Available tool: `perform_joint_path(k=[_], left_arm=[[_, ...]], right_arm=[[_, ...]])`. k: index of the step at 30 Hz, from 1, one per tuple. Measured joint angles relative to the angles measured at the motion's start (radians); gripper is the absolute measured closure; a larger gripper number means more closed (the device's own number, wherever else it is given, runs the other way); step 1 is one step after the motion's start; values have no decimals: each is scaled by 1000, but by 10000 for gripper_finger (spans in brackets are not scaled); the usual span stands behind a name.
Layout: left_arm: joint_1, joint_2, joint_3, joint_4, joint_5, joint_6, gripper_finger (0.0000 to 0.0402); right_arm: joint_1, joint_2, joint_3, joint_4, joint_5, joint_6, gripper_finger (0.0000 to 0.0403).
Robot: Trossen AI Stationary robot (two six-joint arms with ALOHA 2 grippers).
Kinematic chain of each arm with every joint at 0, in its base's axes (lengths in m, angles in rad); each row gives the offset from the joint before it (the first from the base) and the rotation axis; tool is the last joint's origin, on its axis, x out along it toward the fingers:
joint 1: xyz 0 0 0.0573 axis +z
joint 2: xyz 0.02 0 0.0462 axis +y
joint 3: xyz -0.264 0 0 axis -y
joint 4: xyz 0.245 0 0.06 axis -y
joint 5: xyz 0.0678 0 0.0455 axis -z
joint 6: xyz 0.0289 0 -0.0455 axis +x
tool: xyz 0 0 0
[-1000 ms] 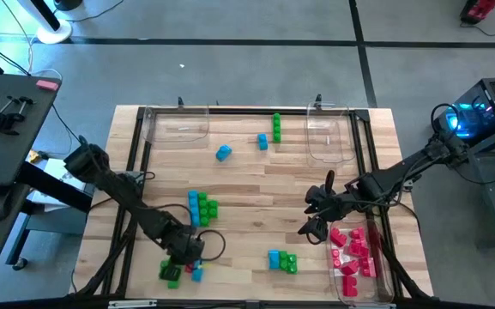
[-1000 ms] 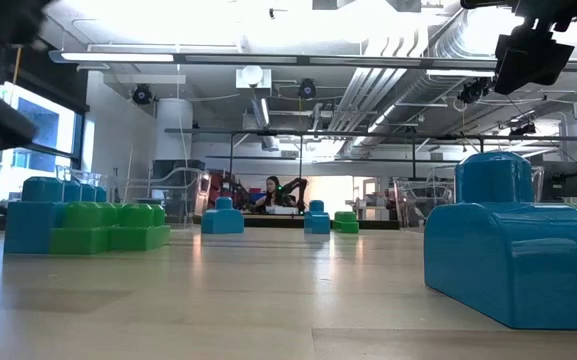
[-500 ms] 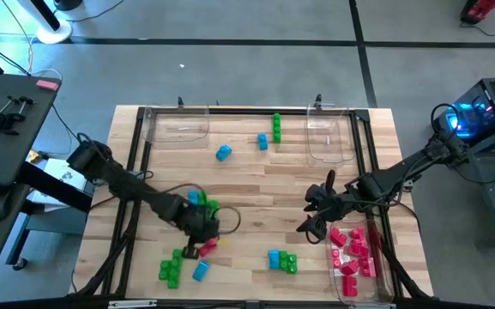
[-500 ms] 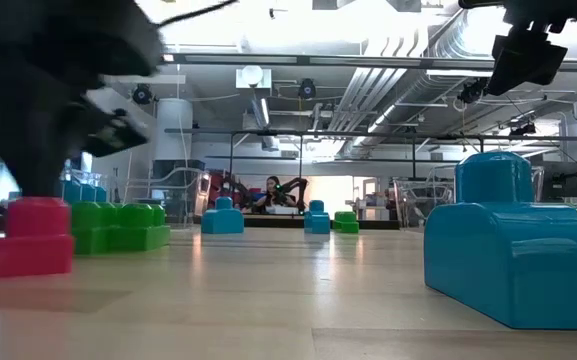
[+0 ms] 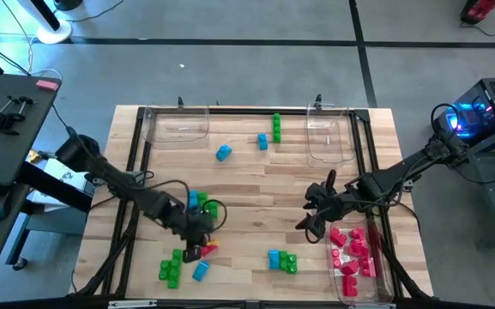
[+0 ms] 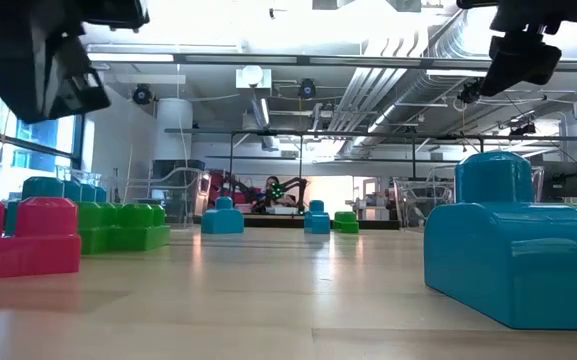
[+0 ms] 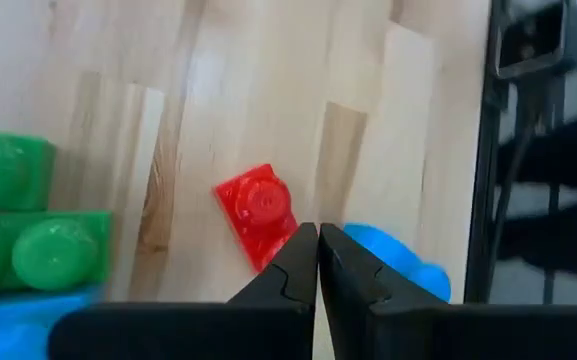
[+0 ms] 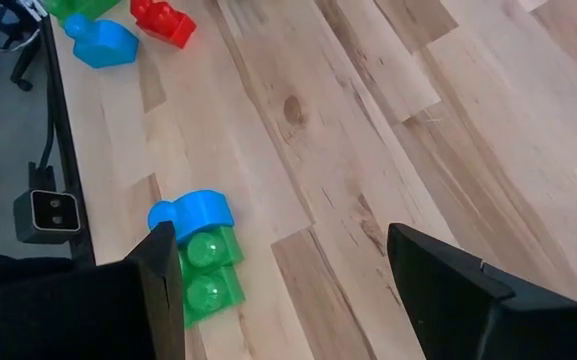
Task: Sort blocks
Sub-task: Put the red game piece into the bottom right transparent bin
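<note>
My left gripper (image 5: 196, 233) (image 7: 318, 250) is shut and hangs just above the table near its near-left part; the low view shows it (image 6: 58, 70) lifted off the wood. A red block (image 5: 206, 250) (image 7: 258, 212) (image 6: 23, 238) lies flat under it, not held. A blue block (image 5: 200, 271) (image 7: 400, 264) and green blocks (image 5: 172, 268) lie beside it. A blue-and-green cluster (image 5: 201, 205) sits farther in. My right gripper (image 5: 309, 221) (image 8: 303, 300) is open, held above the table beside the tray of red blocks (image 5: 355, 251).
A blue-and-green pair (image 5: 282, 261) (image 8: 200, 262) lies near the near edge. Blue blocks (image 5: 222, 153) and a green stack (image 5: 276, 127) lie toward the far side, between two clear trays (image 5: 178, 129) (image 5: 329, 136). A metal frame runs round the table's rim (image 5: 247, 109).
My left gripper moved from the near-left pile toward the right and far side, and the red block went with it, ending apart from the green and blue blocks. The gripper then rose off the table, leaving the red block lying there. My right arm kept still.
</note>
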Motion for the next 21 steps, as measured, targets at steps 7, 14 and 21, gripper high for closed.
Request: perform_joint_path(k=[7,14,21], left_arm=[[-39,15,0,14,-10,-123,334],[-70,15,0,-2,-85,-191,215],[-73,71,0,17,-104,-144,142]], right_arm=[[0,0,0,-13,5,-3,174],[0,0,0,-44,10,-3,174],[0,0,0,-49,65,-3,174]])
